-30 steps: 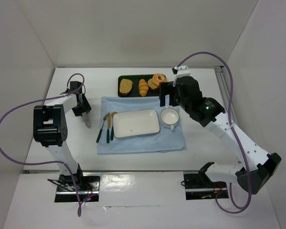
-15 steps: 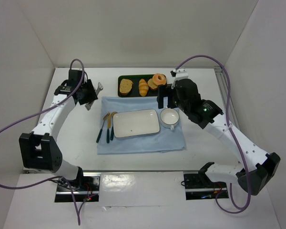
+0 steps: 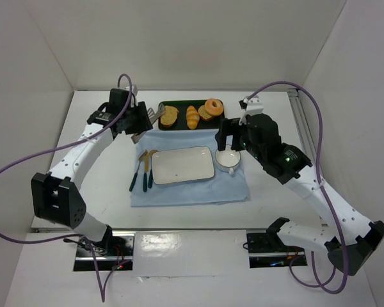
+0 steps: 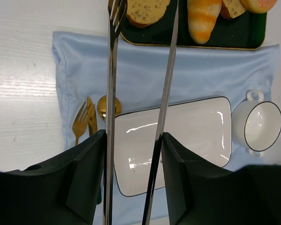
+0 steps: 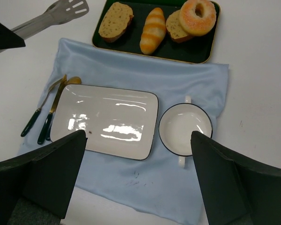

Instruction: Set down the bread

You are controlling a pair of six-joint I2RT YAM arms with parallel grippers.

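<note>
Left gripper (image 4: 133, 154) pinching tongs (image 4: 112, 70) near the bread (image 4: 147, 10).
Straddle it squarely — tips seemingly short of it; right gripper (image 5: 138, 140) spread, idle.

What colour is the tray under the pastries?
Rectangular tray: dark green, thin gold rim; clearest in right wrist view.

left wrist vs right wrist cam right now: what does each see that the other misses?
Left wrist only: the tongs along their full length, clamped in the left gripper, pointed at the bread. Right wrist only: the whole donut, the cutlery's dark handles, the open right gripper. Both: bread, croissant roll, tray, plate, cup, blue cloth.
</note>
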